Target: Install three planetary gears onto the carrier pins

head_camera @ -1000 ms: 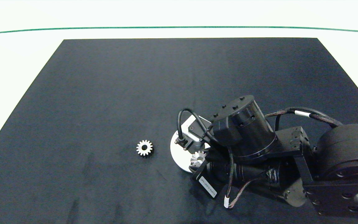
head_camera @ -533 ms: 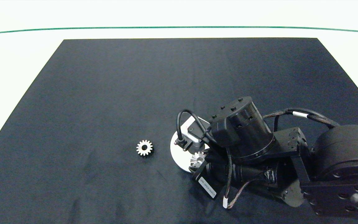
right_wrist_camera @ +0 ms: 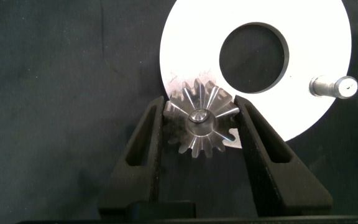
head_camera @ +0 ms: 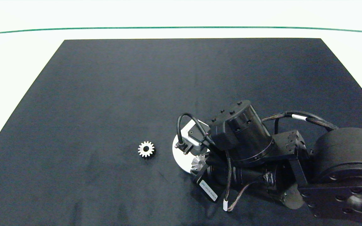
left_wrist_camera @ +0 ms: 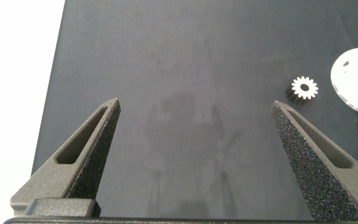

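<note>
right claw [right_wrist_camera: 199, 127] clamps gear [right_wrist_camera: 201, 124] on a pin over disc [right_wrist_camera: 316, 93] | left claw [left_wrist_camera: 194, 134] wide, idle | loose gear [head_camera: 145, 149] well left

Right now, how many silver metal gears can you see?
2. One small silver spur gear lies loose on the black mat, left of the flat white disc. Another silver gear sits between the right gripper fingers over the disc's edge. A third may be hidden under the arm.

The dark worktop [head_camera: 137, 88] lies open across its far and left parts. Only a loose gear [head_camera: 146, 149] sits there, just left of the white disc [head_camera: 181, 157]. The right arm [head_camera: 262, 150] blocks the disc's right side and the near right.
</note>
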`<state>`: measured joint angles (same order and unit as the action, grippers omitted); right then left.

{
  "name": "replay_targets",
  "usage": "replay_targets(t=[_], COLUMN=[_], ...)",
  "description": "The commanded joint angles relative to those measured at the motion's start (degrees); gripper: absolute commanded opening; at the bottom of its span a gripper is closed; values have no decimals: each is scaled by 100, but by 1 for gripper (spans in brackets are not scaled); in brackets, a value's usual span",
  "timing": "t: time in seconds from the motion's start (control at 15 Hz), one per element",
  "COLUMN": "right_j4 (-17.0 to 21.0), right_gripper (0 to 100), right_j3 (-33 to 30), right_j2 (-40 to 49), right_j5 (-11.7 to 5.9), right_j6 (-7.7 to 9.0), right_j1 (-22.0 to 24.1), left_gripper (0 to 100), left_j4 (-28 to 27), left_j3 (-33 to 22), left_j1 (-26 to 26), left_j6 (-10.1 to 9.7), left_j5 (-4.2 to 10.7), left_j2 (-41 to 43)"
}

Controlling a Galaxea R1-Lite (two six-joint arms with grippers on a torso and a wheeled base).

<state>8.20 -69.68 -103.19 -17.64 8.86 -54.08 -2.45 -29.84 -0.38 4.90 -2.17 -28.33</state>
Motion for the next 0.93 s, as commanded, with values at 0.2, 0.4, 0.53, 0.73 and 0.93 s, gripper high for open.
replay_targets(t=[0.2, 0.4, 0.53, 0.73, 0.93], right_j4=[-152, -161, -161, -152, -117], right_gripper=[0, 100, 100, 100, 100], right_j3=[-2, 7, 7, 7, -2], right_j2=[-104, -104, -96, -96, 388], right_j5=[-20, -20, -20, -20, -134], right_j6=[28, 10, 1, 1, 37], right_j1=[2, -6, -6, -6, 38], left_gripper=[100, 100, 100, 100, 100], left_j4=[-1, -10, -10, -10, -10], left_j3=[-39, -66, -66, -66, -74], left_j1=[-6, -6, -15, -6, -6], left_j6=[2, 2, 2, 2, 2], left_j5=[-3, -3, -3, -3, -3], left_j2=[3, -6, -6, -6, -6])
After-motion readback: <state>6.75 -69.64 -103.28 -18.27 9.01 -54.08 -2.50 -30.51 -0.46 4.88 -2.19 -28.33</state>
